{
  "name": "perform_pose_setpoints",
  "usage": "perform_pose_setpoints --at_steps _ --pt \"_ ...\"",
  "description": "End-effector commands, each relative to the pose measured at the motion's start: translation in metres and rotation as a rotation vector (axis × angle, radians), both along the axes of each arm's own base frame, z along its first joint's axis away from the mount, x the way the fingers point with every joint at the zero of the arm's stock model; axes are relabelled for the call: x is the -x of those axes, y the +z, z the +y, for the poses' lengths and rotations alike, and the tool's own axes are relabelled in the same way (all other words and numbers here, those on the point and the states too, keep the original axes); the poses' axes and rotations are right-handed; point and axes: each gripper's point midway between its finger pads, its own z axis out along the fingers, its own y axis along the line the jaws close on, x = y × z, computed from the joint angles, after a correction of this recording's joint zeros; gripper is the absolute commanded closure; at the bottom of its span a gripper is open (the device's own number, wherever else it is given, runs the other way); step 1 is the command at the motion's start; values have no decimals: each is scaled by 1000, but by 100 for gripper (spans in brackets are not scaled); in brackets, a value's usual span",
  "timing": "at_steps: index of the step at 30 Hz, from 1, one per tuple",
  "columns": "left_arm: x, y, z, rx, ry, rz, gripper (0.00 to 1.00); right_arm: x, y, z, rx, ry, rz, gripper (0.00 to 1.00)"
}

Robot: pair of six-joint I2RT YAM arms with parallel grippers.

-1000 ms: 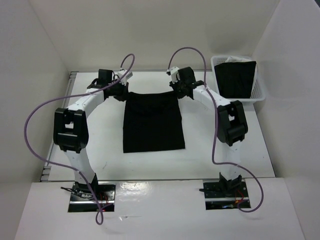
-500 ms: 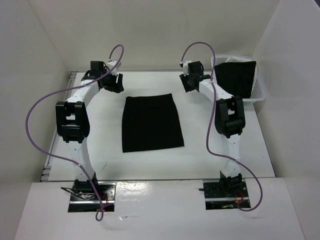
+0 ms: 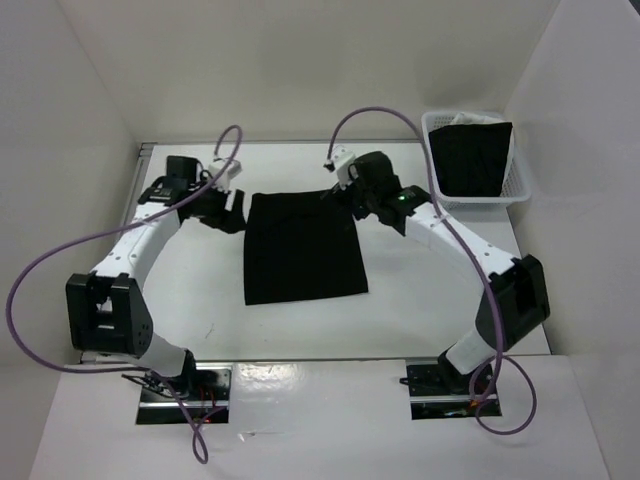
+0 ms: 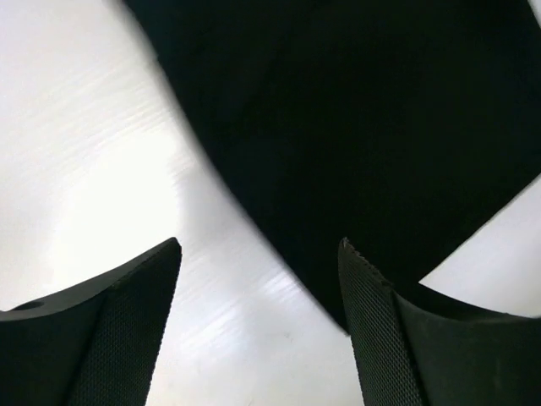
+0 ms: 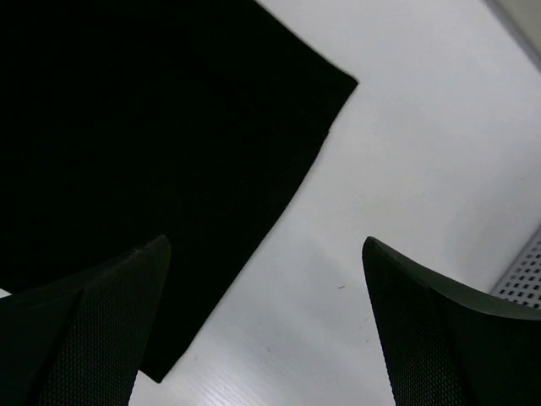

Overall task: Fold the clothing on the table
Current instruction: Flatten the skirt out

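On the white tabletop (image 3: 420, 290), bare surface shows on every side of the clothing (image 3: 303, 247). The widest strips are on the left, toward the thin metal rail (image 3: 143, 165), and on the right, toward the basket. The clothing is a plain black garment that lies flat near the middle. It makes a rough rectangle, a little wider at its near edge, and its edges look straight. A narrower strip of tabletop runs between its near edge and the arm bases.

The white mesh basket (image 3: 522, 192) stands at the far right corner, well apart from the garment, with a black cloth (image 3: 470, 160) inside it.

The left claw (image 3: 230, 208) hangs just beside the far left corner of the garment. In its wrist view the fingers are spread, with nothing between them, and the garment's pointed corner lies below. The right claw (image 3: 352, 195) is at the far right corner. Its fingers are also spread wide, over the garment's side edge and bare tabletop, and it grips nothing.
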Motion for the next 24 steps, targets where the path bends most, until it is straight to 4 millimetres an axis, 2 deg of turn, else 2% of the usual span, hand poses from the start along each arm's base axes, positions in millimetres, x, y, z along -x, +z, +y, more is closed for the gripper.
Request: perform_pose_setpoints --at_steps 1,2,3,4,5,6,7,9,10,13,14,15,16,20,23,24 --pt "7 41 48 89 208 -45 18 12 -53 16 125 29 101 1" --pt "13 65 59 98 243 -113 12 13 -58 24 128 26 117 1" --pt "15 70 82 70 334 -135 1 12 -51 40 96 21 126 1" --pt "25 84 91 65 376 -173 0 6 -69 46 100 1 172 1" --pt "29 92 100 56 419 -200 0 4 -71 55 83 -13 192 1" --pt "36 91 113 48 473 -196 0 -3 -61 67 16 -52 212 1" --pt "45 102 119 45 510 -224 0 -3 -78 77 3 -43 270 1" --pt "57 96 126 44 554 -216 0 -7 -73 96 -65 -68 299 1" --pt "65 103 132 51 586 -242 0 -1 -74 110 -84 -37 320 1" --pt "77 100 142 37 632 -276 0 8 -83 134 -104 -53 365 1" --pt "78 98 142 29 625 -283 0 6 -95 134 -95 -87 389 1" --pt "78 93 145 20 636 -280 0 10 -95 142 -104 -82 406 1" --pt "80 83 148 18 651 -256 0 12 -103 142 -108 -109 437 1" --pt "76 67 165 7 693 -200 0 27 -116 151 -73 -148 424 1" --pt "74 61 167 12 697 -179 0 34 -120 155 -67 -197 410 1" --pt "74 61 167 12 697 -179 0 33 -124 150 -58 -225 406 1"
